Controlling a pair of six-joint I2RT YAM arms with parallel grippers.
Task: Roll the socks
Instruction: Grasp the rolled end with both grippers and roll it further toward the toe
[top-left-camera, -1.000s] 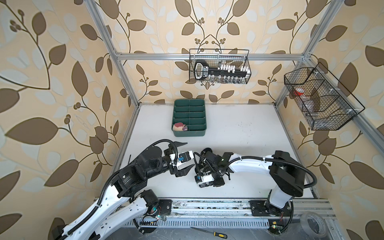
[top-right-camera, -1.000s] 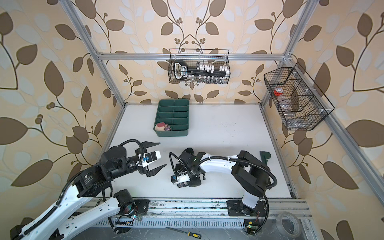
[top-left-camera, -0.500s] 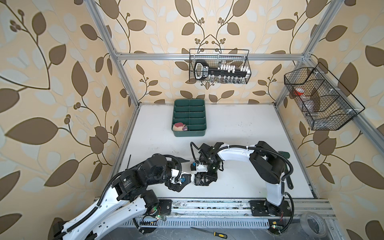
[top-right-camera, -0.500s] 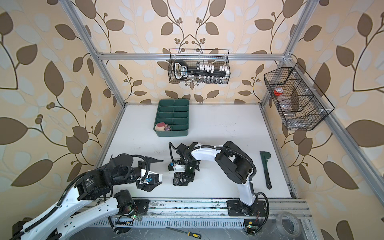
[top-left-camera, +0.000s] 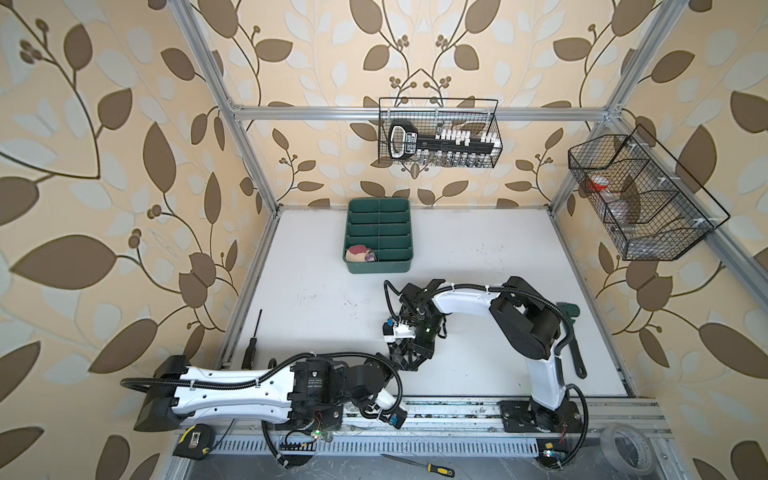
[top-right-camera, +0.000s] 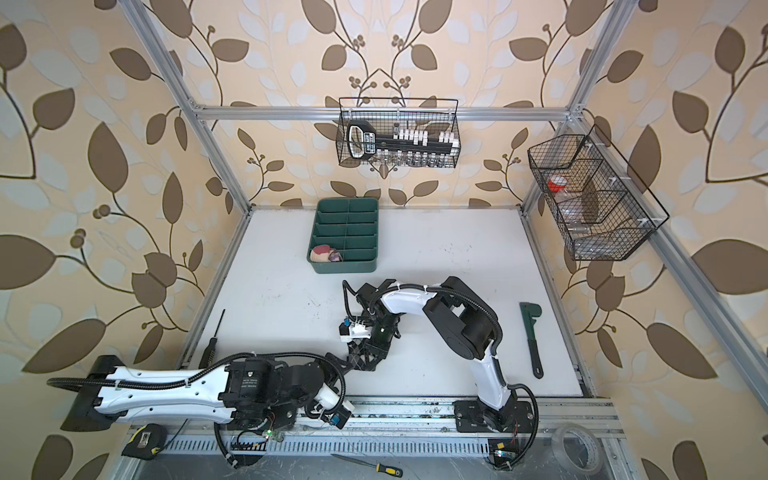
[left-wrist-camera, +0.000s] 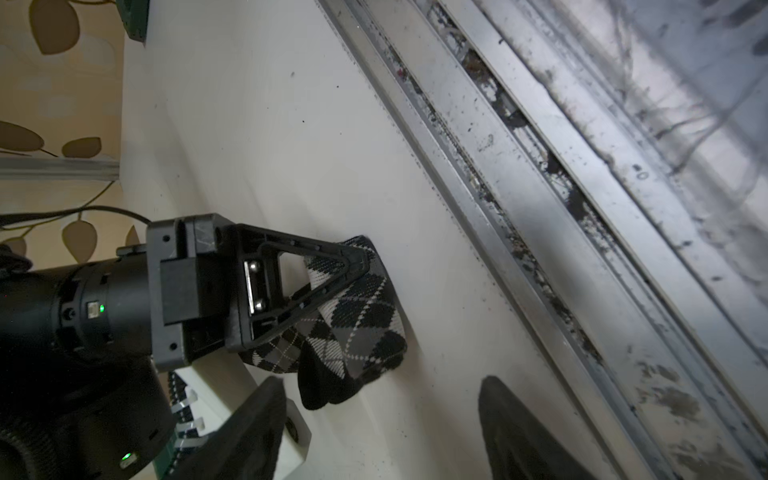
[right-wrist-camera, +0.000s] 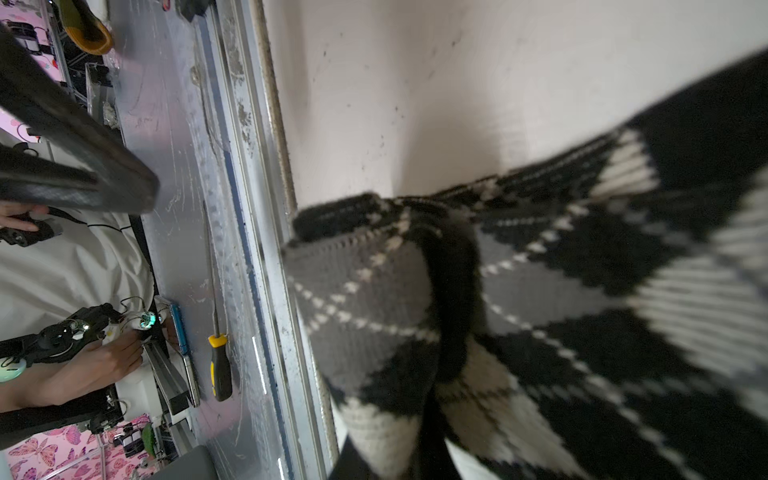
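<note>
Bench (top-left-camera: 478, 257): white, mostly bare. Both arms meet at its front-middle, near the front rail (top-left-camera: 457, 409). Right arm (top-left-camera: 461, 301) bends down from the right side. Left arm (top-left-camera: 232, 388) lies low along the rail and reaches in from the left.

Green tray (top-left-camera: 379, 266) sits at the back of the bench. The beige sock (top-left-camera: 360, 253) is bunched in its nearest row, left cell; looks done to me.

The argyle sock (left-wrist-camera: 353, 324) is a loose bundle on the bench, near the front edge, w/ the black toe end sticking out. Prob partly wound, not a tight roll; no. of turns can't be told.

The right pincer (left-wrist-camera: 353, 266) is closed on the argyle sock, pinching the bundle from above. The left pincer (left-wrist-camera: 380, 382) has jaws apart, empty, set either side of the black end. Whether a finger touches fabric, can't tell.

Risks, my read:
- left pincer closes on toe/outer layer only → drags one layer, bundle unwinds.
- right pincer lets go before the left has a firm hold → knit springs back, roll lost.
- Pincers v. close: the white block (left-wrist-camera: 291, 432) on the right wrist sits just beside a left finger (left-wrist-camera: 257, 424) → knock or jam if either twists.
- Sock near the bench edge; a push toward the rail → slides off into the gap.
- Open-frame fingers could snag the knit on pull-out.
</note>
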